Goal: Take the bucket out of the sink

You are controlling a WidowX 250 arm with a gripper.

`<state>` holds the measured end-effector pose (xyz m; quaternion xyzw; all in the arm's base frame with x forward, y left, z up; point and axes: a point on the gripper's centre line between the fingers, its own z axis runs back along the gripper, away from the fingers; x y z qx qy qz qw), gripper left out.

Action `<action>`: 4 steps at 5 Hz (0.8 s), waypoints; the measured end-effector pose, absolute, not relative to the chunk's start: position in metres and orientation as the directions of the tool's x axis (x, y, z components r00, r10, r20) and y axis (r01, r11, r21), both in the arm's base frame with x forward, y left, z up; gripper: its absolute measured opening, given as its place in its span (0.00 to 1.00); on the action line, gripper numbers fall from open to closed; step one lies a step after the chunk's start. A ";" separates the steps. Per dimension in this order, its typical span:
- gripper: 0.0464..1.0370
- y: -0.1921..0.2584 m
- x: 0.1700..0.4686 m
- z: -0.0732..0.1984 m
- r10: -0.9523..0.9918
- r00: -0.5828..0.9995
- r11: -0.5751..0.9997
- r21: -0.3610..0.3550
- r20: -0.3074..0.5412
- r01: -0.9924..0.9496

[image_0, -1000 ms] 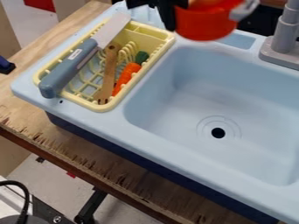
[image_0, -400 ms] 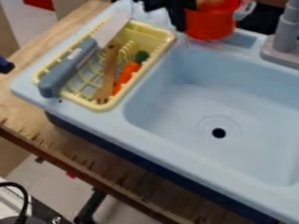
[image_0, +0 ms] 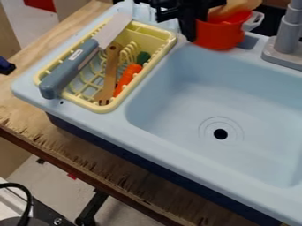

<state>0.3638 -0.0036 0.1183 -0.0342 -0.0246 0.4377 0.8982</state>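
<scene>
Foreground: black cable (image_0: 24, 194), curved, lower left corner.
Worktop: brown wooden board (image_0: 77, 148), front edge splintered.
Sink: light blue plastic basin unit (image_0: 206, 152) with round black drain (image_0: 220, 134).
Rack: pale yellow plastic dish rack (image_0: 106, 107), beside basin; contains brown wooden utensil (image_0: 110, 73) and orange toy carrot with green top (image_0: 128, 76).
Marking: small white label (image_0: 75, 54) on the grey-blue handle of the toy knife (image_0: 69, 66) lying along the rack.
Gripper: black two-finger gripper (image_0: 189, 36), closed on the bucket's side.
Bucket: red round pot (image_0: 218, 36), grey handle, above the sink's rear rim, outside the basin.
Faucet: grey plastic (image_0: 289, 33), rear right.
Room: red item (image_0: 40, 4), pale floor.
</scene>
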 end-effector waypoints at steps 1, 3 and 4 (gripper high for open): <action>0.01 -0.001 0.363 0.122 0.798 0.603 0.603 -0.058 0.018 -0.796; 0.01 0.003 0.363 0.122 0.806 0.591 0.592 -0.039 0.042 -0.805; 0.02 0.003 0.364 0.121 0.805 0.591 0.593 -0.039 0.045 -0.804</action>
